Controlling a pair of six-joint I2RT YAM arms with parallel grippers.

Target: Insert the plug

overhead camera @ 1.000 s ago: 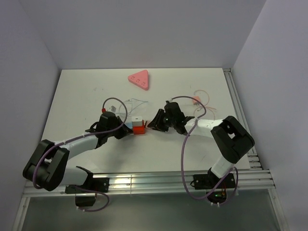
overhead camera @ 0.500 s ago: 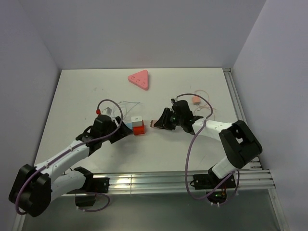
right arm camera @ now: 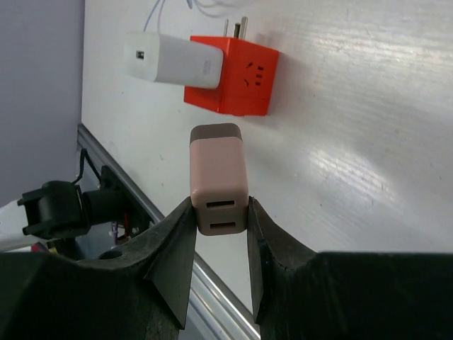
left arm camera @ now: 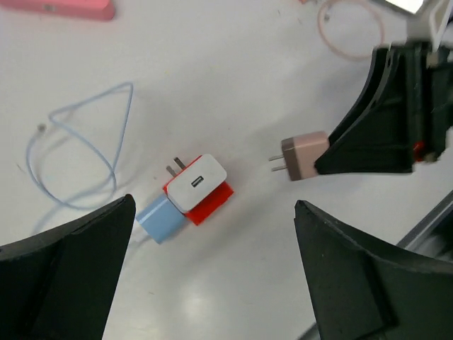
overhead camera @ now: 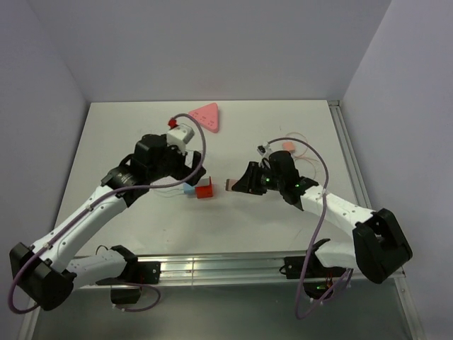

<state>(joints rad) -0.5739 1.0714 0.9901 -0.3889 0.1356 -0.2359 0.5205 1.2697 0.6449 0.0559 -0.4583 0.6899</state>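
The left hand [overhead camera: 191, 173] has sprung apart, lifting off the red socket [left arm camera: 209, 202] beneath, so the right hand [overhead camera: 244, 185], clamped on the pink plug [right arm camera: 218, 173], would meet it unbraced.

The white surface [overhead camera: 120, 142] carries a pink triangular block [overhead camera: 205, 117], a red socket cube [overhead camera: 205, 192] joined with a white charger [left arm camera: 198, 182] and a blue charger [left arm camera: 159, 218], a thin looped cable [left arm camera: 129, 86] and a small pink piece [overhead camera: 288, 146].

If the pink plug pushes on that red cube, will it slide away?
Probably yes: the red cube lies loose on the smooth white table, with nothing holding it. It looks small and light, and its flat sides make rolling unlikely.
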